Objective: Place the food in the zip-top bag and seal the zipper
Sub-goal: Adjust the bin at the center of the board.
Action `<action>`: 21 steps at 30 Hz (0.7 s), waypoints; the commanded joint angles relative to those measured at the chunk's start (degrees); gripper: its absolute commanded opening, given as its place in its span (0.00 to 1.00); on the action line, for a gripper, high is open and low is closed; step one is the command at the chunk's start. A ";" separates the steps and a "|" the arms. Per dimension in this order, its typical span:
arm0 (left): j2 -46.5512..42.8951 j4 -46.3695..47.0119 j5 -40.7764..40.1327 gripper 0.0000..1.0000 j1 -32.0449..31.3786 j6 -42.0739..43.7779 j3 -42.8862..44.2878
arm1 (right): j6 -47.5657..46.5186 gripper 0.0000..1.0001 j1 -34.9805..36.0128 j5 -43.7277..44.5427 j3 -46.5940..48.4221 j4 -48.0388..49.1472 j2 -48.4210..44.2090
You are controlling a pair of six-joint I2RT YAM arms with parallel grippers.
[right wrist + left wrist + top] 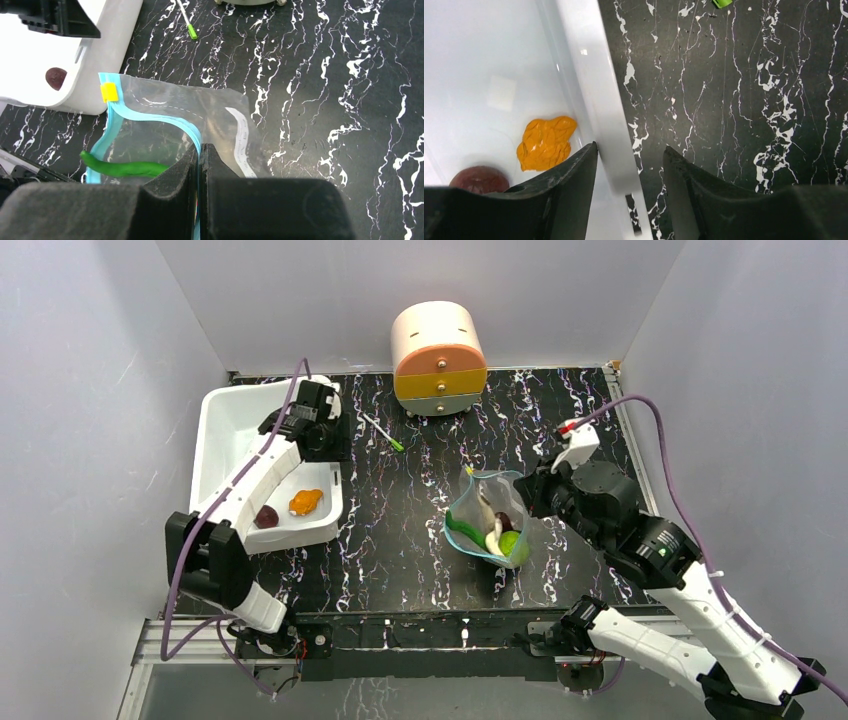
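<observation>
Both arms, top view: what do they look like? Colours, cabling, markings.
Left arm and right arm match: white moulded link shells, black joint housings, black bases. Each trails a looping purple cable: left cable, right cable. A green light shows on a black joint of the right arm. Jaws are matte black wedges. No lettering readable.

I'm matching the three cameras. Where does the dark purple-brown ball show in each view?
Top external: dark ball at left, near end of the white tub.
Left wrist: dark ball bottom-left, beside the orange lump.
Right wrist: dark ball far left, in the tub.
Shared landmark: white tub.
</observation>
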 commanded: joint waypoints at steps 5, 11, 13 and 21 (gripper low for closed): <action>6.07 -6.39 -0.18 0.33 -0.19 4.99 6.19 | -9.54 0.00 0.07 -1.95 8.12 9.80 7.41; 1.18 -6.91 4.09 0.16 -0.47 7.44 1.58 | -9.44 0.00 0.01 -4.12 9.76 13.41 10.45; -0.19 -9.23 4.12 0.15 -0.62 8.89 1.68 | -9.50 0.00 0.04 -3.68 10.59 13.42 11.06; -5.20 -20.38 0.52 0.11 -3.70 12.26 0.24 | -11.53 0.00 0.01 -4.16 11.55 13.28 11.87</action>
